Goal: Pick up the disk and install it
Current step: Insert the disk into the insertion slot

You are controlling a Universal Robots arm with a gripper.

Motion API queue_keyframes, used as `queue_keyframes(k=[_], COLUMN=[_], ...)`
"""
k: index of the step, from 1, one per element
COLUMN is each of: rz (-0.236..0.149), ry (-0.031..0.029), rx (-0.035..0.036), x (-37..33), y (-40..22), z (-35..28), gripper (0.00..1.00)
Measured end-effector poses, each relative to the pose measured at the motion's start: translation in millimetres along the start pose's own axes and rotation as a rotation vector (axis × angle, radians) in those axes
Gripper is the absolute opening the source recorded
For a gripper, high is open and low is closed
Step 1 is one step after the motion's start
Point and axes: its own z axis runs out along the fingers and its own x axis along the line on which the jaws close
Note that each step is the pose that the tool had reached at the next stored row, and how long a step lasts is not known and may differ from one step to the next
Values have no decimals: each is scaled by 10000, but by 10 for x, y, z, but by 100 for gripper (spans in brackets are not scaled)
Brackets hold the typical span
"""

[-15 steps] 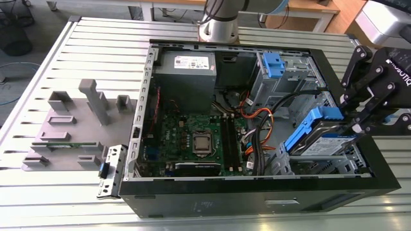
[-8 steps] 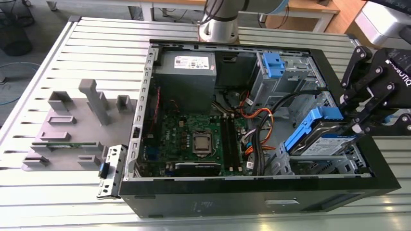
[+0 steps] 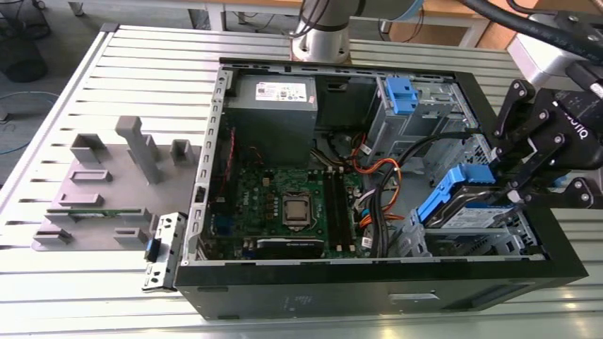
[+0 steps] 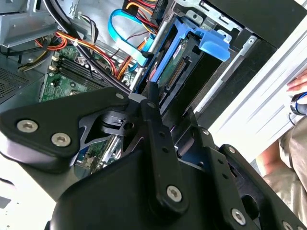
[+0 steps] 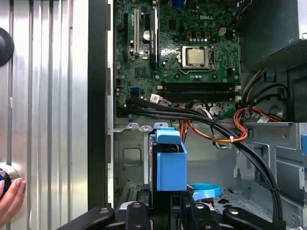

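The disk (image 3: 468,214) is a silver drive with a white-and-blue label, framed by blue side rails. It sits tilted in the drive bay at the front corner of the open computer case (image 3: 377,277), at the exterior view's right, its blue end raised. My gripper (image 3: 501,178) is at that raised blue end, shut on the disk. In the first wrist view the disk (image 5: 170,163) is seen edge-on, rising from between my fingers (image 5: 139,208). The second wrist view has the disk (image 4: 173,67) and its blue tab ahead of one finger (image 4: 153,112).
Inside the case are a grey power-supply box (image 3: 273,104), a green motherboard (image 3: 292,205), black and orange cables (image 3: 391,173) beside the bay, and a drive cage with a blue clip (image 3: 400,95). A grey fixture (image 3: 113,185) stands left of the case. A person's hand (image 5: 9,197) rests near the case.
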Motion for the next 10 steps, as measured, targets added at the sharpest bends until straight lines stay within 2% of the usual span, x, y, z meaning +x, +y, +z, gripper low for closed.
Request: queue_keyframes(k=[10], rz=[0], ry=[13], rx=[1], x=[7], y=[-9], z=[182], gripper=[35])
